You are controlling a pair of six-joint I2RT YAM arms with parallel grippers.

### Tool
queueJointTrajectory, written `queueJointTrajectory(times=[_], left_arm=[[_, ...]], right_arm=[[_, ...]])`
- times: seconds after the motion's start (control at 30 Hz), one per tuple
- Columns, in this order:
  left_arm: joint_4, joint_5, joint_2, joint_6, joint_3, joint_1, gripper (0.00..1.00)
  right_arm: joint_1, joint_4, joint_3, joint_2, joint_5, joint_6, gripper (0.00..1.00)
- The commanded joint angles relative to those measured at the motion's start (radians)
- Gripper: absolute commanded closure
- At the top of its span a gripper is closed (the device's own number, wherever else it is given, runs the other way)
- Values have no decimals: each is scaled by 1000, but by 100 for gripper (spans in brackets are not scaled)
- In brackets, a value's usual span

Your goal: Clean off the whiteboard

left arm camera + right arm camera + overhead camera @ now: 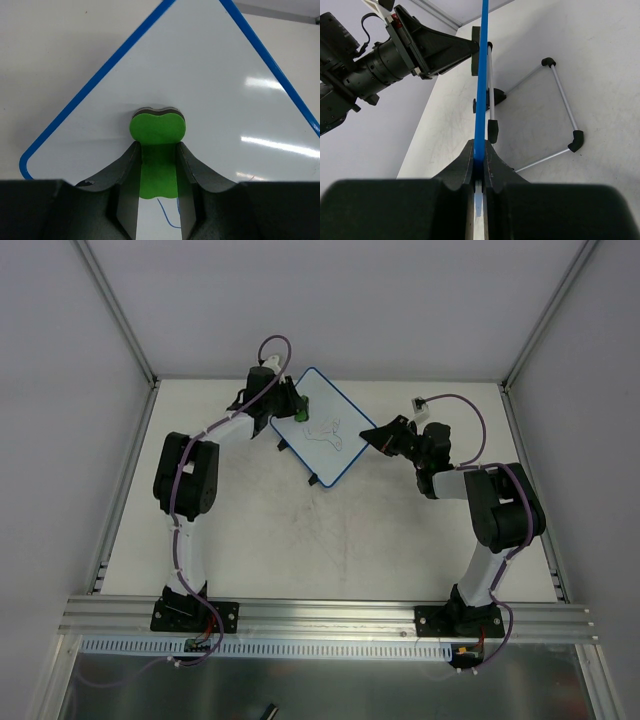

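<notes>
Judged hardly begun: green lobed foam eraser [157, 131] pinched in left gripper [157, 150] fingers against the small white blue-rimmed whiteboard [338, 405], its rim clamped between right gripper [480, 156] fingers, faint line doodle [325, 435] between both fingertips unwiped.

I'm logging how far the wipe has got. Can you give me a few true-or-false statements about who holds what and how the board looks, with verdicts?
1. The left claw grips a green eraser. True.
2. The right claw hangs open, away from the whiteboard. False: it is shut on the board's edge.
3. The board is wiped clean. False: a line doodle shows near its middle.
4. The board has a blue rim. True.
</notes>
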Motion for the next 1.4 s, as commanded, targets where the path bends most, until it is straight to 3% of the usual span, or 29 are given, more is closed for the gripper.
queueJointTrajectory(times=[0.0,0.23,0.43,0.83,1.17,1.37], left_arm=[[-83,1,-34,101,-43,-102,100],[-64,-23,-55,235,-34,-223,100],[-49,23,-55,257,-40,-268,100],[-41,-55,-81,298,-86,-381,100],[-43,-134,-75,266,-87,-369,100],[-41,-154,-81,117,-138,-296,100]], right_arm=[[24,47,33,8,-77,-38,100],[23,47,36,14,-84,-35,100],[23,49,41,18,-86,-34,100],[24,46,50,24,-89,-31,100],[24,47,47,21,-88,-32,100],[23,49,44,21,-86,-32,100]])
